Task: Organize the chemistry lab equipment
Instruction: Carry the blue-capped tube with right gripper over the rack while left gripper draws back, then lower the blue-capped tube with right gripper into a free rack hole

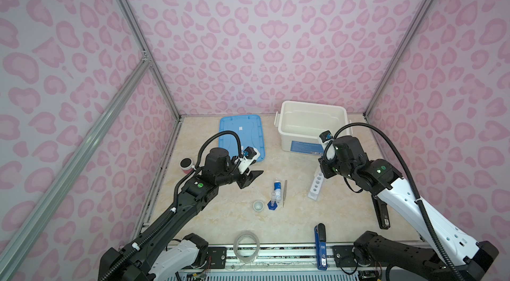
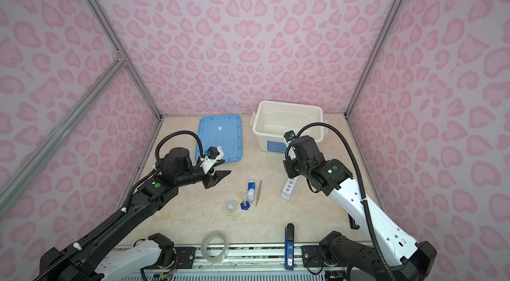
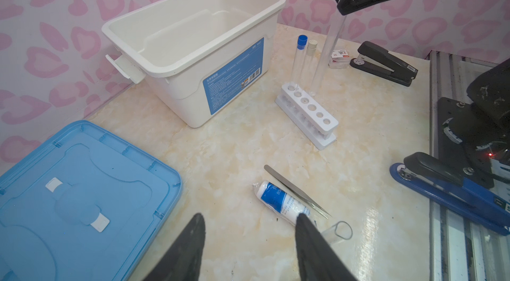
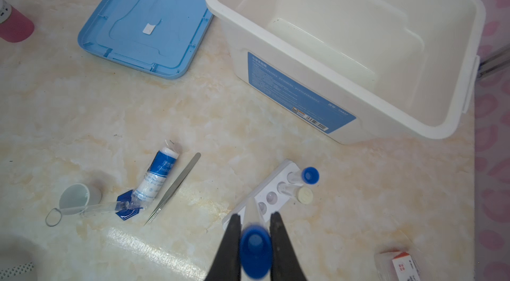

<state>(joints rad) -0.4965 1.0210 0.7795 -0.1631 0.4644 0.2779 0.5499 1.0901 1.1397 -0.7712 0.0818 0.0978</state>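
Two capped tubes (image 3: 302, 40) stand in the white rack (image 3: 309, 112)'s end holes, and the right gripper (image 4: 255, 216), clenched on a third tube (image 4: 255, 249) held near upright, hangs with the tube's lower end just by the free holes; the left gripper (image 3: 249, 217) gapes empty, farther off.

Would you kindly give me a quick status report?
Left gripper open, empty. Right gripper shut on blue-capped tube, by the rack. Nothing in the way.

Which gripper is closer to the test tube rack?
Right. The right gripper, shut on a blue-capped test tube, is right at the rack; the left gripper, open, sits well off beyond the tweezers.
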